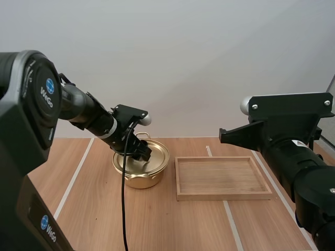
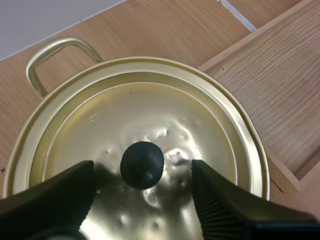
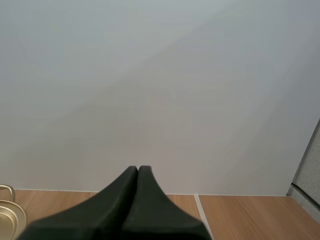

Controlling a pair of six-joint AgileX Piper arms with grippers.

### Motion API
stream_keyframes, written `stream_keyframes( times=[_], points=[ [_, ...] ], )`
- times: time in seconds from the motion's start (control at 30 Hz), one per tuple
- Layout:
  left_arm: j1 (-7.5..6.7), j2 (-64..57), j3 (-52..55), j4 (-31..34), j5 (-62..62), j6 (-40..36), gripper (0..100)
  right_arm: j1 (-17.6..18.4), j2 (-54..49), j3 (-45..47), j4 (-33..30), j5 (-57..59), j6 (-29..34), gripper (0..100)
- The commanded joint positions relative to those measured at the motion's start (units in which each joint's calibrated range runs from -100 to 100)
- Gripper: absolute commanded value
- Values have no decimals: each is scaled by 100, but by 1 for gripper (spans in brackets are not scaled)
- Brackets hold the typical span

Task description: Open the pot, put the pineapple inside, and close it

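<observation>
The pot (image 1: 137, 178) sits on the wooden worktop (image 1: 172, 225), towards my left of the middle, golden and shiny, with its lid (image 2: 150, 100) seated flat on the rim. Nearest to me the worktop is bare wood crossed by pale tape lines (image 1: 73, 180). The left arm reaches down from the left side onto the pot. The left claw (image 2: 143, 170) hangs low over the lid with its two black fingers (image 2: 65, 192) held apart, ribbed faces turned inwards. The round black knob (image 2: 142, 162) at the lid's centre lies between them, with a gap of golden metal on either side, so neither finger touches it. The lid's surface around the knob looks dented. One looped handle (image 2: 50, 52) sticks out from the pot's far side.

Just beside the pot, to its right, lies a shallow wooden tray (image 1: 225, 196), rectangular and flat on the worktop. A narrow strip of wood shows between tray and pot.

The right arm (image 1: 293, 157) is raised on the right side, well apart from the pot and above the tray's right end. The right claw (image 3: 137, 171) has its fingers pressed together into one dark wedge, gripping nothing. Beyond its tips lies the far edge of the worktop, with the pot's rim off to one side.
</observation>
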Motion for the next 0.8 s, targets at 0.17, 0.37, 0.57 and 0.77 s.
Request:
stream_keyframes(
  times=[0.17, 0.37, 0.57, 0.77],
  points=[
    [-14, -345, -96, -54, 176, -152, 100, -20, -48, 7, -19, 17, 13, 0],
    [-14, -862, -472, -711, 721, -200, 100, -20, -48, 7, -19, 17, 13, 0],
    [-14, -1490, -696, -991, 605, -370, 100, -20, -48, 7, -19, 17, 13, 0],
    [-14, -2445, -696, -994, 84, -575, 89, -20, -48, 7, -19, 17, 13, 0]
  ],
)
